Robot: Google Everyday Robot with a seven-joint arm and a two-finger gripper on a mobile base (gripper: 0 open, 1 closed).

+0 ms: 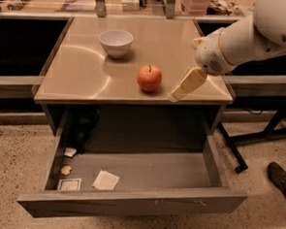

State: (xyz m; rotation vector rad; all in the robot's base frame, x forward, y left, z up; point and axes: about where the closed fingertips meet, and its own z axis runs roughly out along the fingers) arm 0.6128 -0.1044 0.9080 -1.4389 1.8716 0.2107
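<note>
A red apple [149, 78] stands near the front of the tan table top [87, 79]. Just to its right, my gripper [185, 85] hangs at the table's front right corner, pointing down and to the left. It is close to the apple and holds nothing that I can see. The white arm [244, 40] reaches in from the upper right. A white bowl [116, 41] sits further back on the left half of the table.
Below the table top a grey drawer [133, 198] is pulled wide open, with paper scraps [105, 180] and small bits at its left end. A black stand's legs [258, 138] and a shoe [281, 179] are on the floor at right.
</note>
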